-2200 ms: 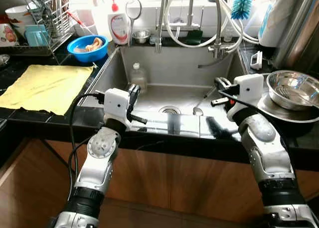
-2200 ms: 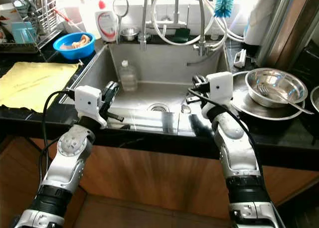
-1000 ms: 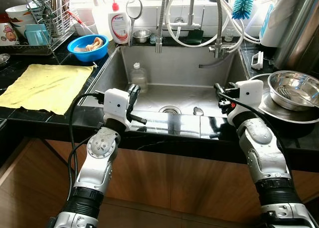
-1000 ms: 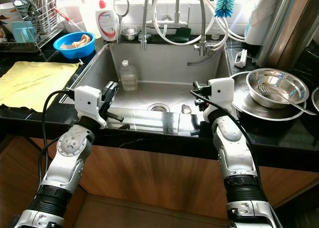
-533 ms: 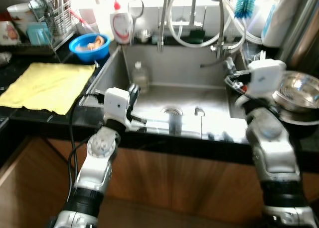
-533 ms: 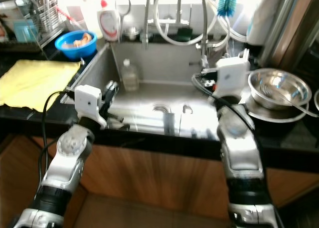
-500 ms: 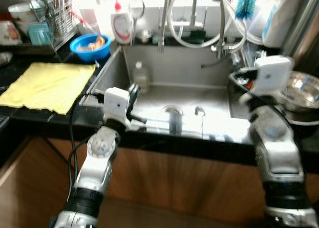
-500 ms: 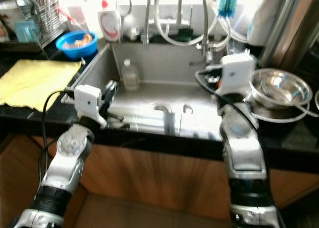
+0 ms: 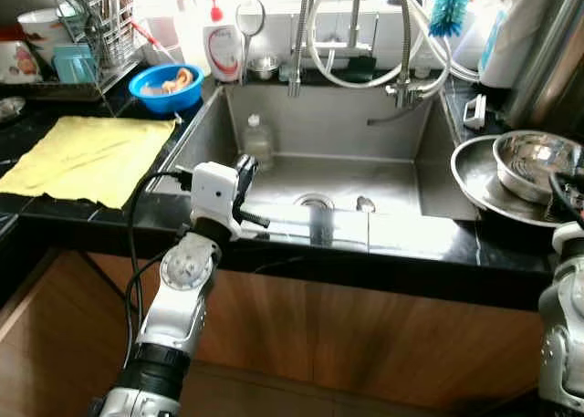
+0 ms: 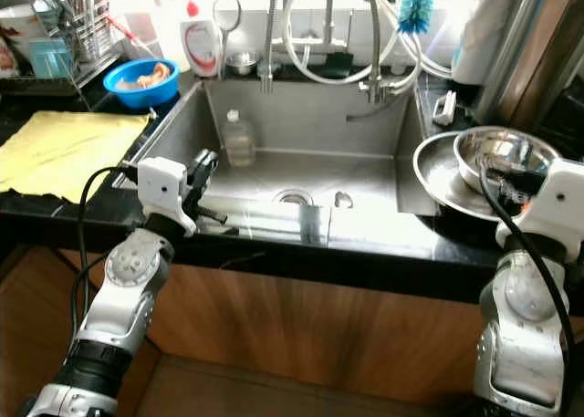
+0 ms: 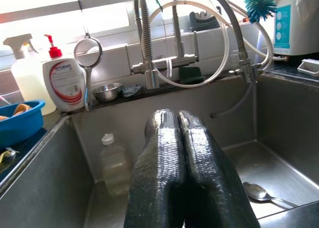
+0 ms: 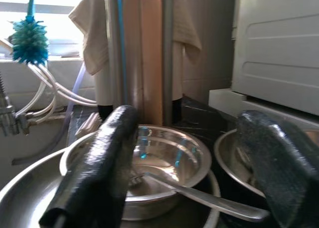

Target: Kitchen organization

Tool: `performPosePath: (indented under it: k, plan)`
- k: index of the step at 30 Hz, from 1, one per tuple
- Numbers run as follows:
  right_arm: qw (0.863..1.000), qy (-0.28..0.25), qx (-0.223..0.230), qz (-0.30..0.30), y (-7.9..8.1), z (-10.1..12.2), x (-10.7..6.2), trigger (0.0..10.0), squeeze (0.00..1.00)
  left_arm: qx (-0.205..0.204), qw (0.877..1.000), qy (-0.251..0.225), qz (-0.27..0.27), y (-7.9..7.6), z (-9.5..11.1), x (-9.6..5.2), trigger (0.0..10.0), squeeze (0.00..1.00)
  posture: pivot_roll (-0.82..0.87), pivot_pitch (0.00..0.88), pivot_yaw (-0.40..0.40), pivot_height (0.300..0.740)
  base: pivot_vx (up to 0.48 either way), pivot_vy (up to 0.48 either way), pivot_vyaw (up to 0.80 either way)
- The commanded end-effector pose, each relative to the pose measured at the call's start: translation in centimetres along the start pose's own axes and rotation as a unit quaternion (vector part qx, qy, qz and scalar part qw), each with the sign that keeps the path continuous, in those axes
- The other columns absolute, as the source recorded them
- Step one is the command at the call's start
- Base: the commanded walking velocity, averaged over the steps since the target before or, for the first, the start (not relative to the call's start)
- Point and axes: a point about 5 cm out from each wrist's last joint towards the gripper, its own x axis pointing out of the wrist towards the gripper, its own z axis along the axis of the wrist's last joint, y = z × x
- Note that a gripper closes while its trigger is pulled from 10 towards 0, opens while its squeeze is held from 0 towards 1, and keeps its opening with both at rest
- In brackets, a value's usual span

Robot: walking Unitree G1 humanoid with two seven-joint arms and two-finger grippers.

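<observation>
Now the right gripper, fingers spread apart, faces the steel bowl at the frame's right. Left gripper, fingers pressed together, sits mid-frame over the sink.

Shiny steel sink, yellow cloth

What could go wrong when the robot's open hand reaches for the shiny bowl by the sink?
The steel bowl sits loosely on a plate with a utensil leaning inside. The open right gripper might knock the utensil out, or push the bowl so it slides and clatters into the sink.
</observation>
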Motion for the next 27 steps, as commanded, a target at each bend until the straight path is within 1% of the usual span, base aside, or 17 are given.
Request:
performPosePath:
  k: [1, 2, 3, 4, 5, 10, 12, 13, 16, 17, 19, 21, 24, 27]
  plan:
    - [1.000, -0.008, 0.004, -0.007, -0.2, 0.6, -0.3, 10.0, 1.00, 0.009, 1.000, 0.006, -0.001, 0.2, -0.2, -0.3, 10.0, 0.00, -0.05, 0.000, 0.059, 0.740, 0.000, 0.000, 0.00]
    - [1.000, -0.008, -0.001, -0.009, -0.3, 0.7, -0.5, 10.0, 1.00, 0.009, 1.000, 0.007, -0.001, 0.2, -0.2, -0.3, 10.0, 0.00, -0.05, 0.000, 0.059, 0.740, 0.000, 0.000, 0.00]
    - [1.000, -0.009, -0.003, -0.011, -0.4, 0.7, -0.6, 10.0, 0.94, 0.009, 1.000, 0.007, -0.001, 0.1, -0.3, -0.4, 10.0, 0.00, -0.05, 0.000, 0.060, 0.740, 0.000, 0.000, 0.00]
    - [1.000, -0.011, -0.005, -0.015, -0.5, 0.8, -0.8, 10.0, 0.18, 0.008, 1.000, 0.008, -0.002, 0.1, -0.3, -0.4, 10.0, 0.00, -0.05, 0.000, 0.060, 0.740, 0.000, 0.000, 0.00]
    - [1.000, -0.014, -0.005, -0.019, -0.6, 0.8, -0.8, 10.0, 0.00, 0.008, 1.000, 0.008, -0.002, 0.1, -0.3, -0.4, 10.0, 0.00, -0.05, 0.000, 0.060, 0.740, 0.000, 0.000, 0.00]
    - [0.999, -0.021, -0.002, -0.034, -1.2, 1.1, -1.0, 10.0, 0.00, 0.008, 1.000, 0.008, -0.003, 0.1, -0.3, -0.4, 10.0, 0.00, -0.05, 0.000, 0.060, 0.740, 0.000, 0.000, 0.00]
    - [0.999, -0.003, -0.009, -0.041, -1.3, 0.6, -1.0, 10.0, 0.00, 0.008, 1.000, 0.008, -0.003, 0.1, -0.3, -0.4, 10.0, 0.00, -0.06, 0.000, 0.061, 0.740, 0.000, 0.000, 0.00]
    - [0.999, 0.018, -0.017, -0.049, -1.5, 0.0, -1.1, 10.0, 0.00, 0.008, 1.000, 0.009, -0.003, 0.0, -0.3, -0.4, 10.0, 0.00, -0.05, 0.000, 0.061, 0.740, 0.000, 0.000, 0.00]
    - [0.997, 0.054, -0.012, -0.057, -1.5, -1.2, -1.1, 10.0, 0.00, 0.008, 1.000, 0.009, -0.004, 0.0, -0.4, -0.4, 10.0, 0.00, -0.05, 0.000, 0.061, 0.740, 0.000, 0.000, 0.00]
    - [0.996, 0.069, -0.006, -0.057, -1.4, -1.7, -1.1, 10.0, 0.00, 0.008, 1.000, 0.010, -0.004, 0.0, -0.4, -0.5, 10.0, 0.00, -0.05, 0.000, 0.060, 0.740, 0.000, 0.000, 0.00]
    - [0.996, 0.073, 0.002, -0.057, -1.3, -1.9, -1.0, 10.0, 0.00, 0.009, 1.000, 0.010, -0.004, 0.0, -0.4, -0.5, 10.0, 0.00, -0.05, 0.000, 0.060, 0.740, 0.000, 0.000, 0.00]
    - [0.996, 0.074, 0.006, -0.056, -1.2, -1.9, -1.0, 10.0, 0.00, 0.009, 1.000, 0.010, -0.003, 0.0, -0.4, -0.5, 10.0, 0.00, -0.05, 0.000, 0.060, 0.740, 0.000, 0.000, 0.00]
    - [0.997, 0.075, 0.009, -0.031, -0.2, -1.8, -0.5, 10.0, 0.00, 0.009, 1.000, 0.010, -0.003, 0.1, -0.4, -0.5, 10.0, 0.00, -0.05, 0.000, 0.064, 0.740, 0.000, 0.000, 0.00]
    - [0.997, 0.075, 0.013, -0.027, 0.1, -1.7, -0.3, 10.0, 0.00, 0.010, 1.000, 0.010, -0.004, 0.1, -0.4, -0.5, 10.0, 0.00, -0.05, 0.000, 0.066, 0.740, 0.000, 0.000, 0.00]
